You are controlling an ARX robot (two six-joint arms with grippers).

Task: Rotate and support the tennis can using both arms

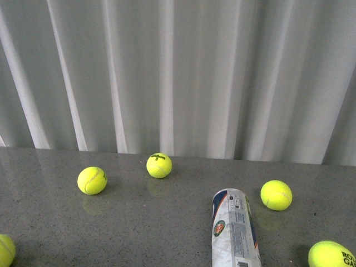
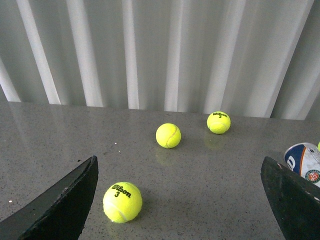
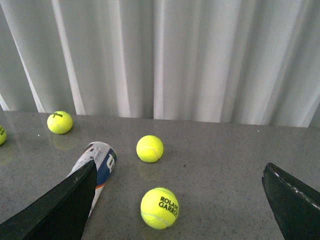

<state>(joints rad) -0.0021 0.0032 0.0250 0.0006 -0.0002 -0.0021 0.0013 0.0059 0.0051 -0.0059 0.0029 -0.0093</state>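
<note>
Your left jaws and right jaws are wide apart, holding nothing. You see the tennis can [image 1: 236, 231] lying on the counter [image 1: 167, 222] among yellow balls [image 1: 92, 180].

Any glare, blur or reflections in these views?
Front view: even, soft light; glossy table mirrors the balls faintly; can cropped at the edge. Left wrist view: sharp, left fingers near-black, no detail. Right wrist view: same, right finger hides part of the can.

**Yellow Against Speckled Grey**

The tennis can [image 1: 235, 231] wears a white label with navy and orange patches and dark fine print. The tennis balls [image 1: 92, 180] are bright yellow with black lettering. The desk [image 1: 167, 222] is speckled grey and the curtain [image 1: 194, 72] is white. The left pincer [image 2: 179, 159] and the right pincer [image 3: 181, 164] are black.
</note>
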